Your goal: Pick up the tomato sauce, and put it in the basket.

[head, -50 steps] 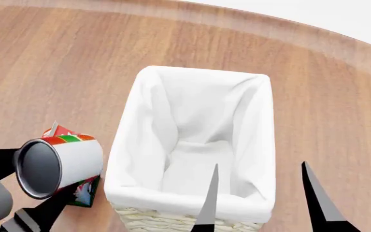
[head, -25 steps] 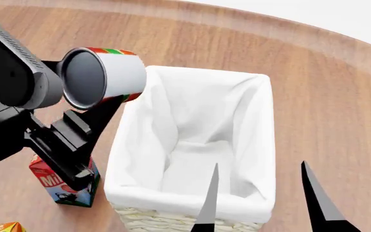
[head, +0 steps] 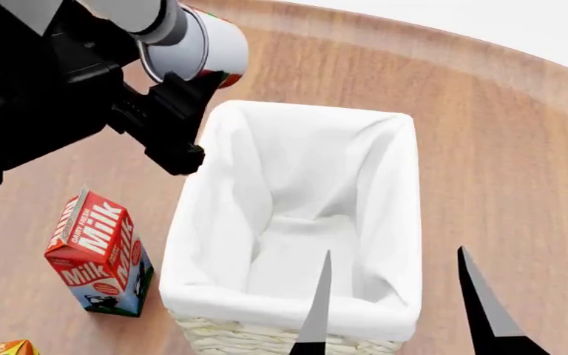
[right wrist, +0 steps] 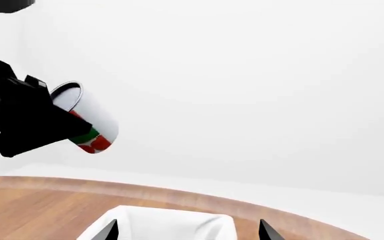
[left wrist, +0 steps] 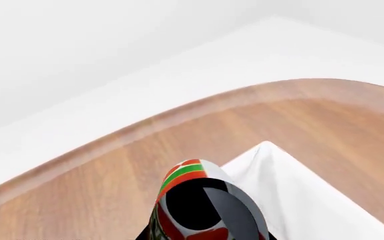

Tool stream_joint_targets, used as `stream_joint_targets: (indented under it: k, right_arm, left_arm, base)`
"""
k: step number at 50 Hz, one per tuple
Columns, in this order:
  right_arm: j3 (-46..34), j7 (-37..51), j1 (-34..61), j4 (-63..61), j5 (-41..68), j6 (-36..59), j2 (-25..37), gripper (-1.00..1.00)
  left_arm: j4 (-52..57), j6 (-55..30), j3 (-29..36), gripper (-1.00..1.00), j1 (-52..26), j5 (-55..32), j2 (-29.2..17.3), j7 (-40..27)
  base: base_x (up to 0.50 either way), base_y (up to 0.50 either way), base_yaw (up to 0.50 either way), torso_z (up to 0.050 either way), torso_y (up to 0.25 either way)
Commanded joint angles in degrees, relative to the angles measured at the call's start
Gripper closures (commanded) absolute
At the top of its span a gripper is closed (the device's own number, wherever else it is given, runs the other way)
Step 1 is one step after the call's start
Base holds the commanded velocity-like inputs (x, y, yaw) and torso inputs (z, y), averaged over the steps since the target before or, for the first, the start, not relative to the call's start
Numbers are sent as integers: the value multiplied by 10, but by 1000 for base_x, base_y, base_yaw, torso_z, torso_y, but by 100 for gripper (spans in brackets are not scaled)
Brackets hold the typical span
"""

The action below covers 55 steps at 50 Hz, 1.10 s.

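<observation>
Red-labelled tin can of tomato sauce (head: 205,46) sits clamped in the left gripper (head: 180,70), upper left, above the cream wicker basket (head: 294,222); right gripper (head: 398,303) spread apart

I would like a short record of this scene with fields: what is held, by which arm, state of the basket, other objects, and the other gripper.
held object: tomato sauce, lying sideways in the air
holding arm: left gripper, shut on the can
can position: above the table, near the far left corner of the basket
basket state: empty, white liner only
other objects: milk carton upright beside the basket
right gripper: open, holds nothing
</observation>
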Motion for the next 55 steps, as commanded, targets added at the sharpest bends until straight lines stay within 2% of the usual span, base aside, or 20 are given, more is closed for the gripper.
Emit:
stream_joint_targets:
  k: [1,8,12,18,22,39,45,55]
  right_arm:
    - [13,-14,1,2,-9,-6,-11,-100]
    - [11,-12,3,-1,-9,-3,-10,-100]
    - [10,-12,4,-3,-9,-2,-10,-100]
    - [14,-9,1,-7,-6,-3,-6,-100]
    - [14,-8,2,-9,-6,-1,-6,-100]
    - [17,-6,2,-9,1,-3,-1,-100]
    - [16,-6,4,-6,1,-4,-1,-100]
    - [9,-4,7,-4,-5,8,1,-100]
  left_arm:
    - [-81,31,29,100,-23,74,47,76]
    - [-144,48,26,100,-32,81,72,91]
    - [-160,34,3,100,-36,44,90,75]
    - [-196,36,19,100,-46,52,113,103]
    - [-227,38,29,100,-62,57,128,132]
    - [-364,76,142,100,-131,144,193,324]
    - [-395,101,185,100,-141,182,213,365]
    - [-434,108,204,100,-153,182,234,415]
  base:
    - [0,0,0,0,0]
    - [0,0,0,0,0]
    - [0,0,0,0,0]
    - [0,0,0,0,0]
    - [0,0,0,0,0]
    - [0,0,0,0,1]
    - [0,0,0,0,0]
    - [0,0,0,0,0]
